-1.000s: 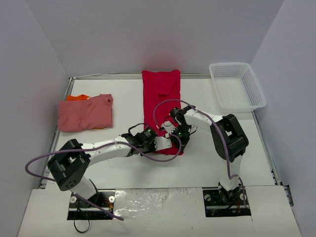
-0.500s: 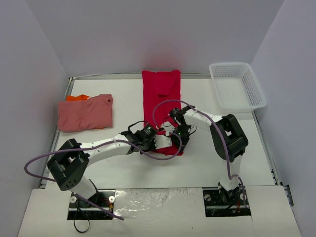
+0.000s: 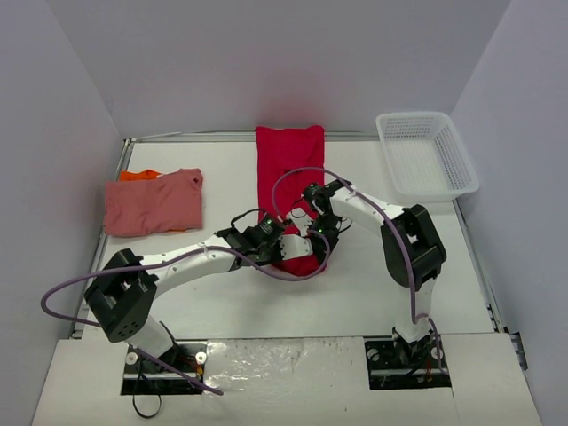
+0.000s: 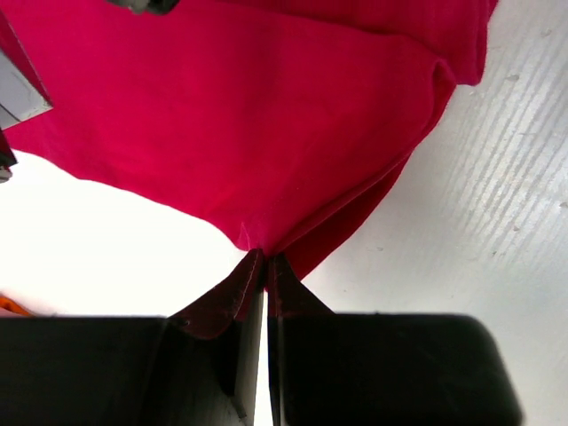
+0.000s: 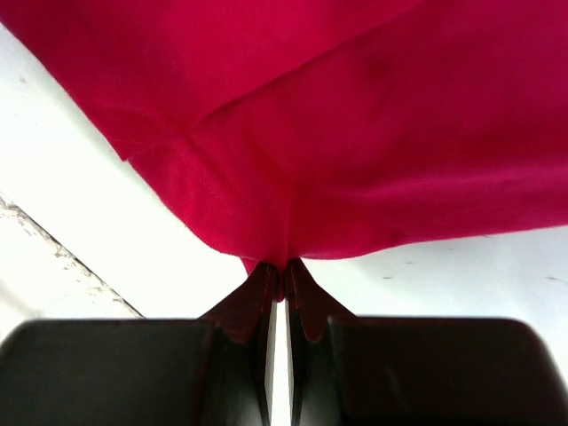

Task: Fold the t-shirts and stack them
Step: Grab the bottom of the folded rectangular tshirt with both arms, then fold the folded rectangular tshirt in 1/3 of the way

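Note:
The bright red t-shirt (image 3: 288, 155) lies lengthwise in the middle of the table, folded into a long strip. Its near end is lifted off the surface. My left gripper (image 3: 286, 244) is shut on the left corner of that near hem, and my right gripper (image 3: 312, 227) is shut on the right corner. In the left wrist view the red cloth (image 4: 248, 115) fans out from the closed gripper (image 4: 264, 257). The right wrist view shows the same cloth (image 5: 355, 115) pinched in the gripper (image 5: 284, 264). A folded salmon pink t-shirt (image 3: 153, 206) rests at the left on an orange one (image 3: 140, 175), which barely peeks out.
A white mesh basket (image 3: 426, 153) stands at the back right corner. Purple cables loop from both arms over the table's middle. Grey walls close in the table on three sides.
Both grippers have moved slightly toward the back of the table, holding the red t-shirt's near hem up near the same end of the shirt.

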You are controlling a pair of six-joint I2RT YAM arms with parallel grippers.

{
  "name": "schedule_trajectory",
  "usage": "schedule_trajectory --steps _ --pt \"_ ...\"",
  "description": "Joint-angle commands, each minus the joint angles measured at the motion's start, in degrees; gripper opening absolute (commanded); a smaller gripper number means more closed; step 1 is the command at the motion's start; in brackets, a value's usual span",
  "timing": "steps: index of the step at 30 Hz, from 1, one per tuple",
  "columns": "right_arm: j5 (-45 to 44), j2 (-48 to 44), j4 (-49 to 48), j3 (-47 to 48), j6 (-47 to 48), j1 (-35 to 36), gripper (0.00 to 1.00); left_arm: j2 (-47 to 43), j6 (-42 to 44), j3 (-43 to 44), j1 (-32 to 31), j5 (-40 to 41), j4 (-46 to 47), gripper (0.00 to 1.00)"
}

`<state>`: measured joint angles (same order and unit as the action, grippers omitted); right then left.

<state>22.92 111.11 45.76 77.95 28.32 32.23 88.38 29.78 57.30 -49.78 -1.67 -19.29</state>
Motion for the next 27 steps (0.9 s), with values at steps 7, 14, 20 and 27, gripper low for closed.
schedule_trajectory --steps 7,14,20,27 --pt "-1.12 -0.55 5.75 6.50 -0.10 -2.34 0.00 -0.93 1.15 4.75 2.14 3.08 -1.45 0.02" --pt "-1.12 1.12 7.41 11.86 0.42 -4.10 0.00 -0.14 1.77 6.95 2.76 3.60 -2.51 0.02" --pt "-1.38 2.97 8.73 16.43 0.78 -4.80 0.00 1.18 2.91 10.11 3.72 3.87 -3.47 0.02" --pt "-2.00 5.95 11.28 22.84 1.39 -5.86 0.00 3.72 4.58 14.33 5.65 3.69 -4.79 0.02"
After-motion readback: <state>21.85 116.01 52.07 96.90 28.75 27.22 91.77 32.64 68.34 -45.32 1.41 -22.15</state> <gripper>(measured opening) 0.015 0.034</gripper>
